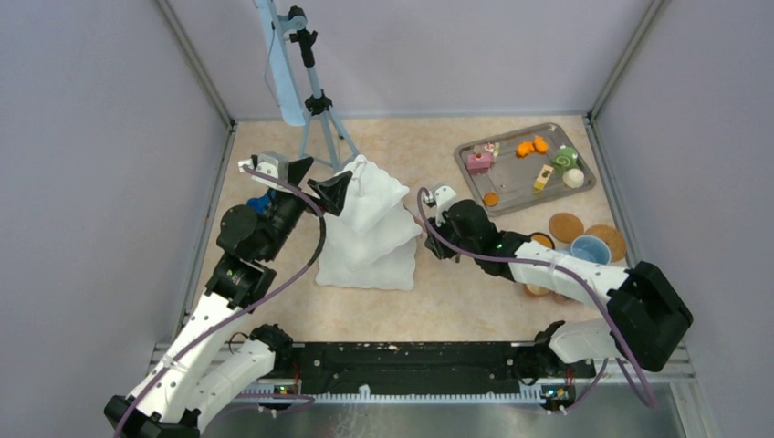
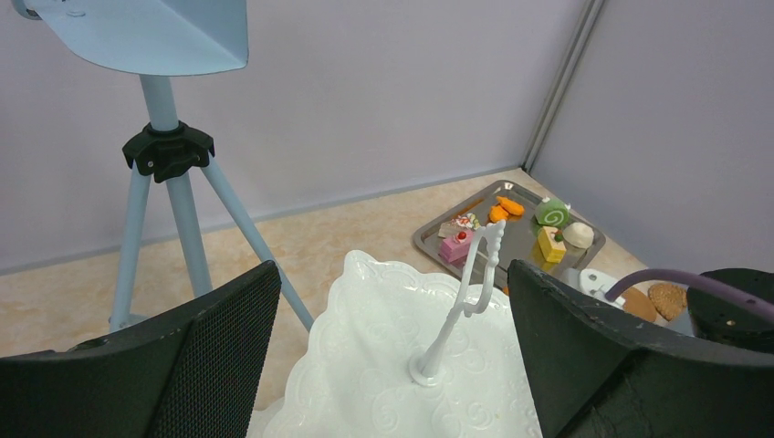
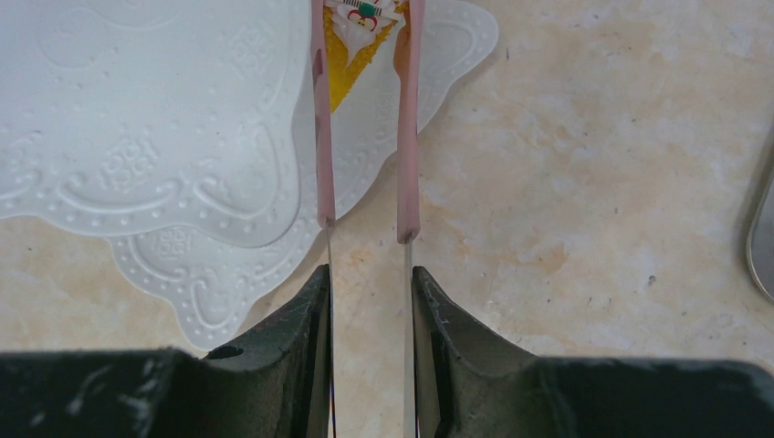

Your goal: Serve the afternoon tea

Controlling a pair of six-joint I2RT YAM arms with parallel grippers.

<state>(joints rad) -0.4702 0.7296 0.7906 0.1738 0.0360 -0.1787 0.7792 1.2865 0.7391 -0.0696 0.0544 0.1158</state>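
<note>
**Cake slice at the stand, carried in tongs**

My right claw [image 3: 370,274] is clenched on the pink tongs [image 3: 321,137], one finger pressing each arm from outside (the arms run straight out ahead of me, nearly parallel). At their far end the tongs pinch the cake slice [image 3: 351,44], a yellow wedge with white cream on top. The slice is over the white tiered stand [image 1: 370,237], just inside the scalloped rim of the lower of the two tiers my wrist camera sees. I cannot tell whether it touches that tier or hangs just above it. My right arm comes at the stand from its right side.

My left claw [image 2: 392,266] is released, its fingers spread wide at the stand's top tier. The thin white handle [image 2: 465,292] rises between them, touching neither.

The other pastries [image 1: 532,146] lie on a metal tray [image 1: 516,173] to the right of the stand and farther back: a pink one, orange ones, a green swirl, a yellow piece and a cream ball. A pale blue tripod [image 1: 315,109] stands behind the stand, on its left
</note>
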